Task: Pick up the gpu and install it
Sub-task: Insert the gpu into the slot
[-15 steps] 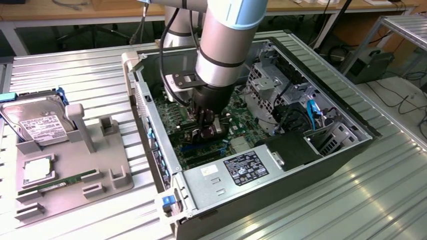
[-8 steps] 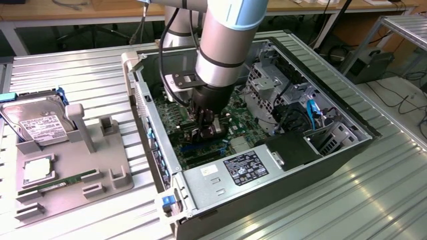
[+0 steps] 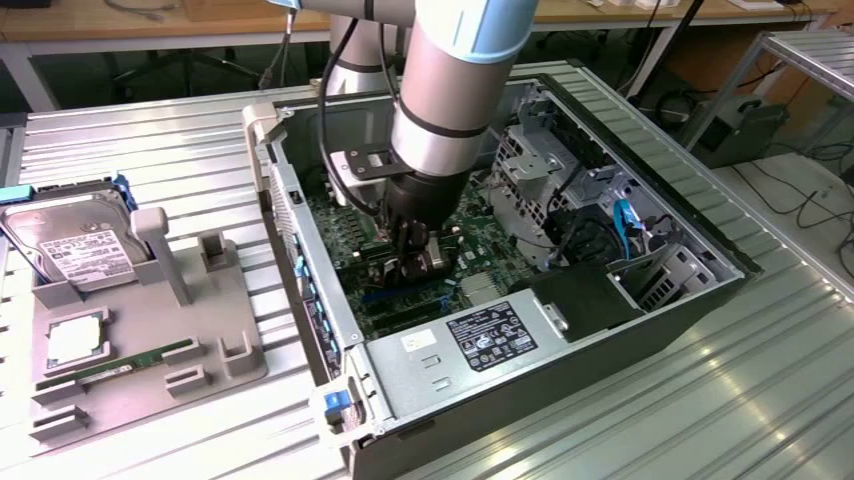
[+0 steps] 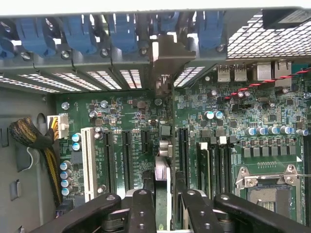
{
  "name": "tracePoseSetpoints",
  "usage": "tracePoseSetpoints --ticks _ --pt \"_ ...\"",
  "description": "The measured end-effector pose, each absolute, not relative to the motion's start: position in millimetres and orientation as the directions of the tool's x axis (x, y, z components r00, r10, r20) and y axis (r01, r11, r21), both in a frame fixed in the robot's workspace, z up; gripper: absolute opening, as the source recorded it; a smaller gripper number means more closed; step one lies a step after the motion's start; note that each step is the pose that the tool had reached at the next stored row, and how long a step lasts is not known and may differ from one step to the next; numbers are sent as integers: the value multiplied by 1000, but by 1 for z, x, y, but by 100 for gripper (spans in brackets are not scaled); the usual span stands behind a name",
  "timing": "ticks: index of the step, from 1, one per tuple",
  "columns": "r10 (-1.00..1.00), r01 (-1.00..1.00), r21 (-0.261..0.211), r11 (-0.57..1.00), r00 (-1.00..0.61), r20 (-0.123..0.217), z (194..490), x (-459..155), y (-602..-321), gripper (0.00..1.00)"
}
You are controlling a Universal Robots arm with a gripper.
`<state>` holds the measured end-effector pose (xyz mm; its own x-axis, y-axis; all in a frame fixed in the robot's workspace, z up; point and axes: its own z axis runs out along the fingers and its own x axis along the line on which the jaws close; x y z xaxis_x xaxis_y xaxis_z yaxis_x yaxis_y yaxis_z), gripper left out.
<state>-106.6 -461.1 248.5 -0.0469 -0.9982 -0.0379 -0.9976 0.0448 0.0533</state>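
My gripper (image 3: 415, 256) is lowered into the open computer case (image 3: 694, 300), just above the green motherboard (image 3: 461, 225). In the wrist view the gpu (image 4: 164, 145) shows edge-on as a thin dark card standing between the expansion slots (image 4: 127, 155). Its silver bracket (image 4: 167, 56) rests against the rear slot openings under the blue latches. The gripper (image 4: 164, 196) is shut on the gpu, with a black finger (image 4: 142, 206) on either side of the card.
A grey parts holder (image 3: 147, 330) at the exterior view's left carries a silver hard drive (image 3: 74, 245), a CPU (image 3: 76, 340) and a green RAM stick (image 3: 120, 362). The power supply (image 3: 487, 335), a drive cage (image 3: 534, 170) and cables (image 4: 34, 138) crowd the case interior.
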Motion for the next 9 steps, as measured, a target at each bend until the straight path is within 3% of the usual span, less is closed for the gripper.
tracePoseSetpoints --ticks 9 --pt "-998 -998 53 45 -47 -40 246 -105 -463 26"
